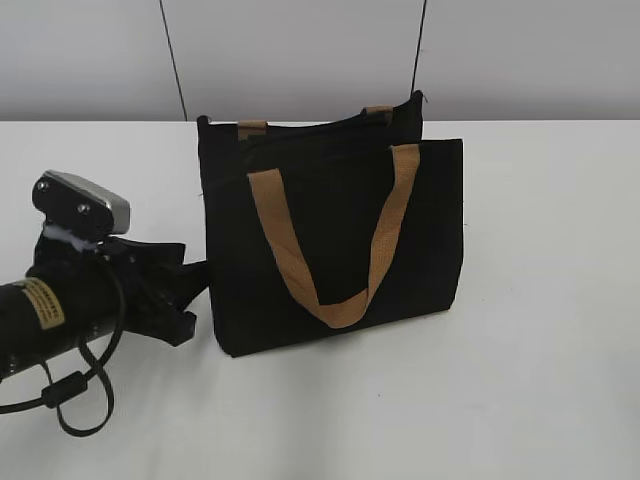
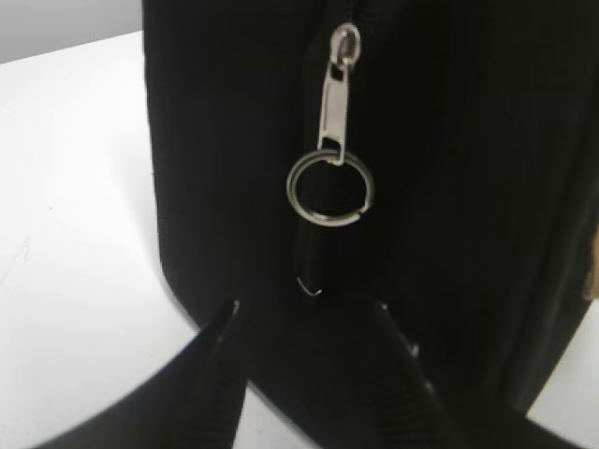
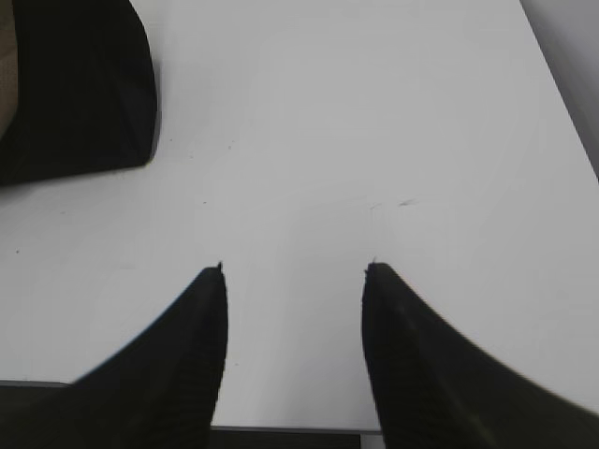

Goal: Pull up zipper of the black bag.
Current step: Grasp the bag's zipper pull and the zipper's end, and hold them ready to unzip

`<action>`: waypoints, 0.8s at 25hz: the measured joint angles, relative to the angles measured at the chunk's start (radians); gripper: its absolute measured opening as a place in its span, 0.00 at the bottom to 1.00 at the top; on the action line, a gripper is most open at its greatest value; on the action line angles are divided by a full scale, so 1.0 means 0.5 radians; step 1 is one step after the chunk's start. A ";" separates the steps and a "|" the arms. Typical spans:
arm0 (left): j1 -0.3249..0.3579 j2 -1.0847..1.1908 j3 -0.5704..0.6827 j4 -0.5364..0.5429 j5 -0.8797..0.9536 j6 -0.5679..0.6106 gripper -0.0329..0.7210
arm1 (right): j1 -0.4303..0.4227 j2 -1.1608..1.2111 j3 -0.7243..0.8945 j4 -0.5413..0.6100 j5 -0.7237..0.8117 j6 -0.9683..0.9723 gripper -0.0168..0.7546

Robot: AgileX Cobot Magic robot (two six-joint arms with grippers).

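Left gripper point(image 2: 309, 313): jaws spread, at the bag's point(image 1: 330, 240) left end panel, low down, gripping nothing. The zipper point(image 2: 335, 112) pull, silver with a ring, hangs just above them. Right gripper point(image 3: 295, 271): jaws spread, empty, over bare bench point(image 3: 374, 140). The bag stands upright mid-bench, its tan handle point(image 1: 335, 250) drooping down its front.
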 joint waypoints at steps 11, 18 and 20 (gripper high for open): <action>0.000 0.306 -0.033 0.071 -0.377 -0.002 0.60 | 0.000 0.000 0.000 0.000 0.000 0.000 0.50; 0.000 0.436 -0.185 0.091 -0.405 -0.003 0.58 | 0.000 0.000 0.000 0.000 0.000 0.000 0.50; 0.000 0.460 -0.208 0.095 -0.407 -0.003 0.55 | 0.000 0.000 0.000 0.000 0.000 0.000 0.50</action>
